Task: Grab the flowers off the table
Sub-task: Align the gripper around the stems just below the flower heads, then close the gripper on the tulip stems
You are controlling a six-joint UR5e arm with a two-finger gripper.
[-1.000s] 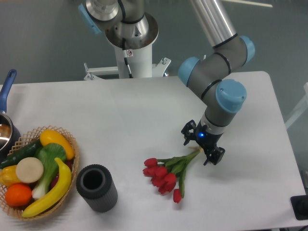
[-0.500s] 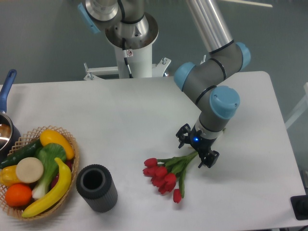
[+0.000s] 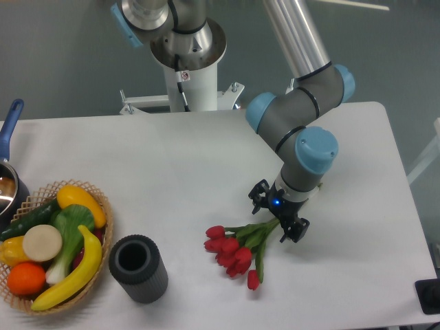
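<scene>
Gripper (image 3: 278,217): fingers spread wide astride stem end of tulip bunch (image 3: 237,249); stems run lower-left, crossing the gap.

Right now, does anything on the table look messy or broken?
Nothing looks broken or spilled. The flowers lie flat on the table, and one bloom sticks out lower than the rest. The gripper, jaws open, is over their stems. The basket of fruit and vegetables looks tidy.
</scene>
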